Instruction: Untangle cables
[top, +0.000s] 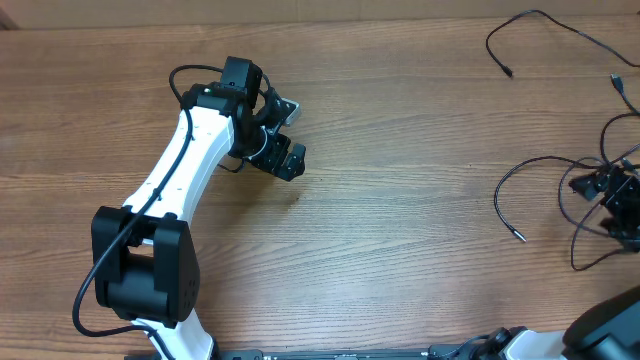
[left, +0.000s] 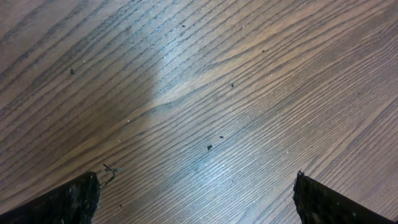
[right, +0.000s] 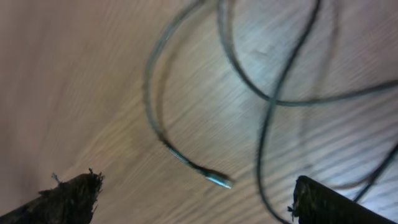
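Observation:
Several thin black cables lie on the wood table at the far right. One cable (top: 530, 22) curves along the top right, and its plug points down. Another cable (top: 500, 195) arcs left of my right gripper (top: 606, 196) and ends in a small silver plug (top: 519, 237). More loops tangle around that gripper at the table's right edge. In the right wrist view the cables (right: 273, 93) cross in loops, and the silver plug (right: 219, 180) lies on the table between the spread fingertips. My right gripper (right: 196, 194) is open and holds nothing. My left gripper (left: 198, 190) is open over bare wood, far from the cables.
The white left arm (top: 185, 165) reaches from its black base (top: 140, 265) at the lower left toward the table's middle, with the left gripper (top: 287, 137) at its end. The wood table (top: 400, 200) spans the whole view. Part of the right arm (top: 605, 325) shows at the bottom right.

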